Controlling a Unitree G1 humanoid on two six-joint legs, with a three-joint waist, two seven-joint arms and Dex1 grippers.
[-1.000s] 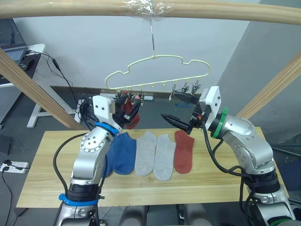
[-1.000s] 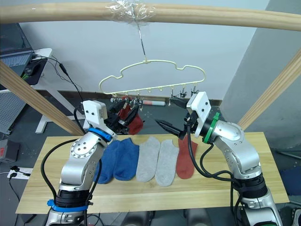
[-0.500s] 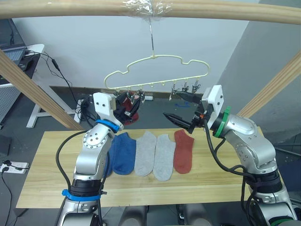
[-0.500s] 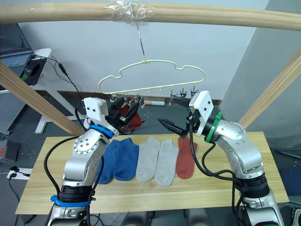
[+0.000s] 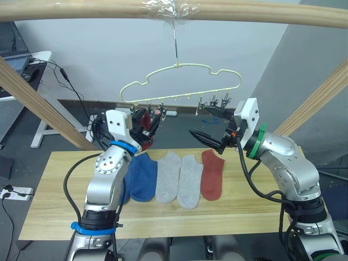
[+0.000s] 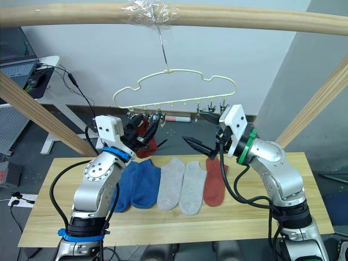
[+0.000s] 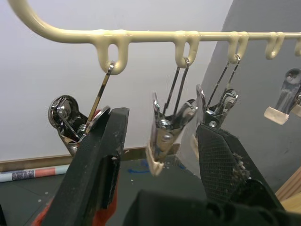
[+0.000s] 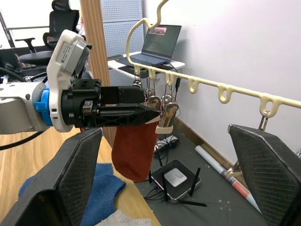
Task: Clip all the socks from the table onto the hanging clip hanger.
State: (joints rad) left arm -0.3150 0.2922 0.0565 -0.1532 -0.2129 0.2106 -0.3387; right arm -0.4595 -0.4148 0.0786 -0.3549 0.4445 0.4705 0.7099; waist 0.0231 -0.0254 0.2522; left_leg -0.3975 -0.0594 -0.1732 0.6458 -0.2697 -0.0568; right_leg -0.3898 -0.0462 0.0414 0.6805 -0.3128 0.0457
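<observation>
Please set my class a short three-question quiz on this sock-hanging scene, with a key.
1. Count: how many socks lie on the table?
2. True or false: the right gripper holds a sock.
3. Choose: the sock hanging beside the left gripper, under the hanger, is A) blue, B) grey, C) red.

Key: 1. Five: two blue, two grey, one red. 2. False: it is open and empty, raised above the table. 3. C.

The table (image 5: pixel 54 196) bears five socks (image 5: pixel 174 176): two blue, two grey, one red
</observation>
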